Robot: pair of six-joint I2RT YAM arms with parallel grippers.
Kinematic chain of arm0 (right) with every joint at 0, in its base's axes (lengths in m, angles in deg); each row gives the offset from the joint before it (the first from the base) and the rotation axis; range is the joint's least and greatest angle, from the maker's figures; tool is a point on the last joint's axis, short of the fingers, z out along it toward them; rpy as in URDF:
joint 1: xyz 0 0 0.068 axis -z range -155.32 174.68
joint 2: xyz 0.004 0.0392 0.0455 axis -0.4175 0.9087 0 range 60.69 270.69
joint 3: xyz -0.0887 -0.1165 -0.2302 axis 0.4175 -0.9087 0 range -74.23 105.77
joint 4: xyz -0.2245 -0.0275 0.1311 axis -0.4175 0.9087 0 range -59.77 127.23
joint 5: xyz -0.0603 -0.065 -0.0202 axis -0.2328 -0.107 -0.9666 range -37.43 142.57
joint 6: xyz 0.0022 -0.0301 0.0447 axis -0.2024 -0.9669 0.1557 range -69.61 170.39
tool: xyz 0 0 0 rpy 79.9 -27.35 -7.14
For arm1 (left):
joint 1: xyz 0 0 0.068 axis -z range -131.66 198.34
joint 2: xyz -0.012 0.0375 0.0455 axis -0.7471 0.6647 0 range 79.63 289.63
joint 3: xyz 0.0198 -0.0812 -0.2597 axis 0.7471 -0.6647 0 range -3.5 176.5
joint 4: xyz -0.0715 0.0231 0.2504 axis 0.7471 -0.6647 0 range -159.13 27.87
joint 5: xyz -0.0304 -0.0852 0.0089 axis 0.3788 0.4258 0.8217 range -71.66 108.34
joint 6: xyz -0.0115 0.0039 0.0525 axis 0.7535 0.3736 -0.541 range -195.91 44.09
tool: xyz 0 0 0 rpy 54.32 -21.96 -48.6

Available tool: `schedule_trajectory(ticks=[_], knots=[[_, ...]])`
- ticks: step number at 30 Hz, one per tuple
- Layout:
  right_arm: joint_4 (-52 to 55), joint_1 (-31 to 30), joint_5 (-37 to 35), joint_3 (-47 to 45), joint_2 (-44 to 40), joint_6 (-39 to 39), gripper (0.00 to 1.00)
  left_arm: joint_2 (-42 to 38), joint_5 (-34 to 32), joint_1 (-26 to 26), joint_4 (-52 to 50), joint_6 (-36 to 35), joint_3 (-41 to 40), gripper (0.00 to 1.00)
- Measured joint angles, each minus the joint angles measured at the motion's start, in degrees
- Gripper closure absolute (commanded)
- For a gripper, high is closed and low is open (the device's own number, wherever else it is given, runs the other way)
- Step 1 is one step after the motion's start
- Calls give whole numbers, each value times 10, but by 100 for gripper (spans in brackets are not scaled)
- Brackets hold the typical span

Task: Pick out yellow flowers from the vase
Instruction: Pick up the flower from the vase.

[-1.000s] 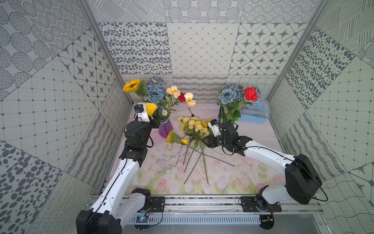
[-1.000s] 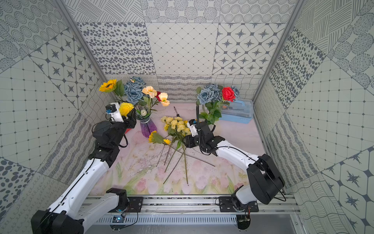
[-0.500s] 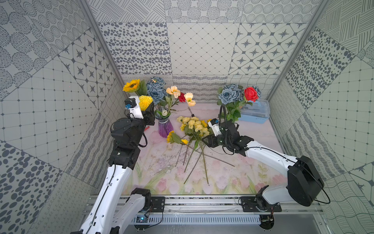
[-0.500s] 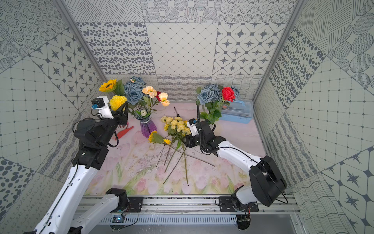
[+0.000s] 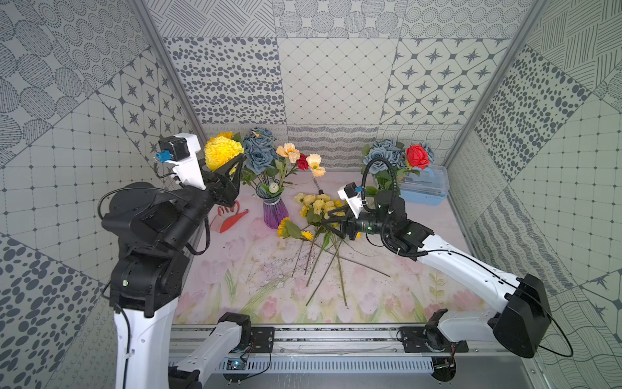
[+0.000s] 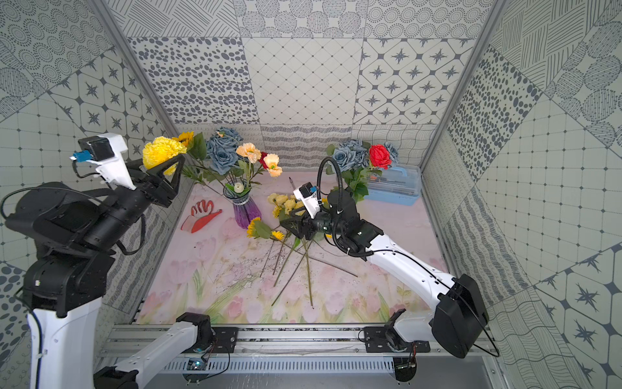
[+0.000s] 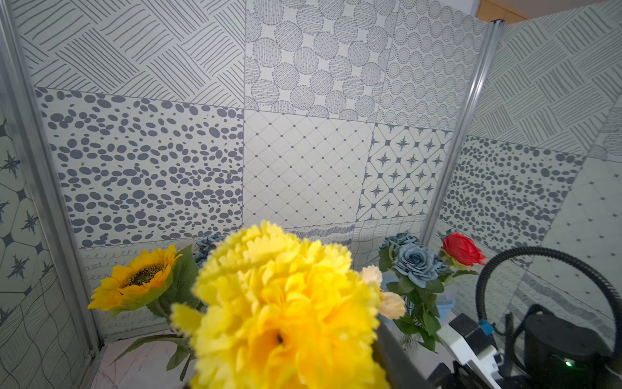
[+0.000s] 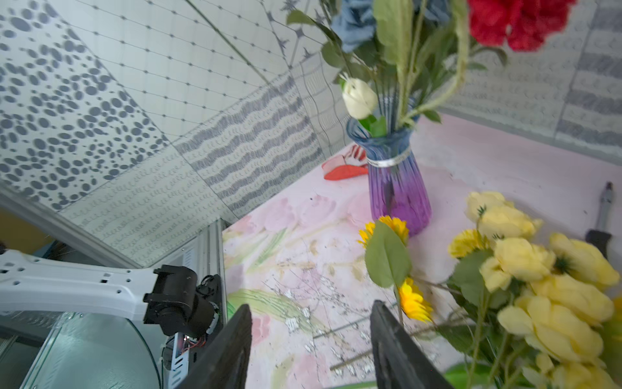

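Yellow carnation (image 5: 222, 154) is up high in the upper left of both top views. Your left tool (image 5: 233, 165) is pinching it right at the bloom, above the desk (image 5: 262, 283) and left of the purple vase (image 5: 275, 213). One tall sunflower (image 7: 139, 276) stands in that vase, behind the carnation. Your right tool (image 5: 331, 220) is spread wide with nothing between its fingers, high over the stems near the middle of the frame. Pale yellow roses (image 5: 318, 205) and small sunflowers (image 5: 286, 228) lie in a heap on the desk, just right of the vase.
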Motion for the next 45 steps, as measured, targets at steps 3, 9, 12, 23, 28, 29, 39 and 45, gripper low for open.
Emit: schedule_trajectory(ticks=[3, 9, 12, 23, 28, 29, 39, 45], knots=[[-20, -17, 15, 14, 0, -2, 39, 12, 56, 0, -35, 14, 36, 46], [-71, -62, 35, 38, 5, -8, 36, 25, 184, 0, -41, 80, -5, 49], [-95, -78, 49, 56, 19, -7, 35, 22, 219, 0, -37, 110, -42, 50], [-138, -113, 58, 99, 94, 11, 33, -28, 278, 0, 50, 210, -158, 51], [-137, -115, 54, 110, 116, 6, 33, -30, 292, 0, 99, 253, -197, 51], [-138, -115, 55, 113, 121, 5, 33, -30, 293, 0, 109, 260, -205, 51], [-162, -119, 82, 121, 149, 20, 62, -19, 303, 0, 187, 316, -234, 51], [-153, -119, 74, 122, 150, 11, 100, -12, 301, 0, 195, 320, -229, 39]])
